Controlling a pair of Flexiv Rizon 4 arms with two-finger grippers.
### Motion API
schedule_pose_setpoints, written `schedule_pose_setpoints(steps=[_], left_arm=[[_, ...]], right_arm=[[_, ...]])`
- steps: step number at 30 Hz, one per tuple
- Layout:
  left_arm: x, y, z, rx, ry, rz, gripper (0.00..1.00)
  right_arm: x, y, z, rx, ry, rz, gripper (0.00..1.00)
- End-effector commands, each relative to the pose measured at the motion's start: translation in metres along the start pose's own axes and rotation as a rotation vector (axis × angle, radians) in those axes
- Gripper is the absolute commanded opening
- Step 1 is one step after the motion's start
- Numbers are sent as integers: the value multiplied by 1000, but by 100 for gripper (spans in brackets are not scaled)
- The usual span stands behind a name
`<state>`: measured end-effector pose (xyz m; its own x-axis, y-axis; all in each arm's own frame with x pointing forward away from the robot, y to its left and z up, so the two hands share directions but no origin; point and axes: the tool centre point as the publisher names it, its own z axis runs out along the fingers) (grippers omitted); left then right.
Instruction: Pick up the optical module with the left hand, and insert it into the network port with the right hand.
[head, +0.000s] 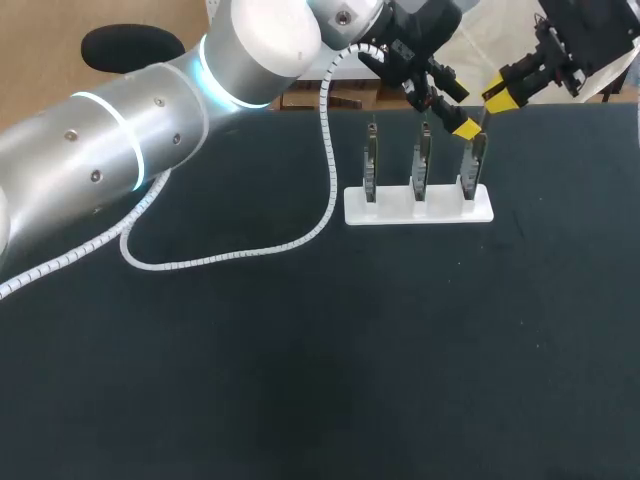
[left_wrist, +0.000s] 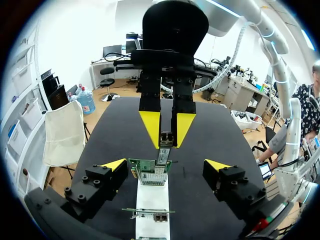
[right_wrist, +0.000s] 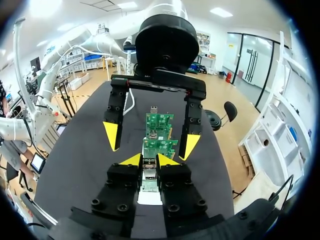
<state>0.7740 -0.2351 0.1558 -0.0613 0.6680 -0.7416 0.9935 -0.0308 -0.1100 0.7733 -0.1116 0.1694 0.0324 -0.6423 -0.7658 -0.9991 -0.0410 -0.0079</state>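
Note:
Three green circuit boards stand upright in a white stand (head: 420, 210). My right gripper (right_wrist: 149, 161) is shut on the small metal optical module (right_wrist: 148, 173), right over the stand's rightmost board (head: 476, 165). From the left wrist view the module (left_wrist: 164, 141) hangs between the right arm's yellow fingertips (left_wrist: 150, 126), its lower end at the top edge of that board (left_wrist: 150, 174). My left gripper (left_wrist: 166, 166) is wide open, facing the right one, with a finger on either side of the same board and nothing held. In the head view the left gripper (head: 455, 115) and the right gripper (head: 498, 97) meet above the board.
The other two boards (head: 370, 160) (head: 423, 158) stand to the left in the same stand. A white spiral cable (head: 230, 258) from my left arm loops over the black table left of the stand. The left arm's thick links fill the upper left.

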Motion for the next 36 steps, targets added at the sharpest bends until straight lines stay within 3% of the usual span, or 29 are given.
schedule_pose_setpoints(steps=[1,36], left_arm=[[0,-1,0,-2,3,-1,100],[0,-1,0,-2,3,-1,100]], right_arm=[[3,0,3,1,5,2,0],[-3,-1,-3,23,-15,-9,0]])
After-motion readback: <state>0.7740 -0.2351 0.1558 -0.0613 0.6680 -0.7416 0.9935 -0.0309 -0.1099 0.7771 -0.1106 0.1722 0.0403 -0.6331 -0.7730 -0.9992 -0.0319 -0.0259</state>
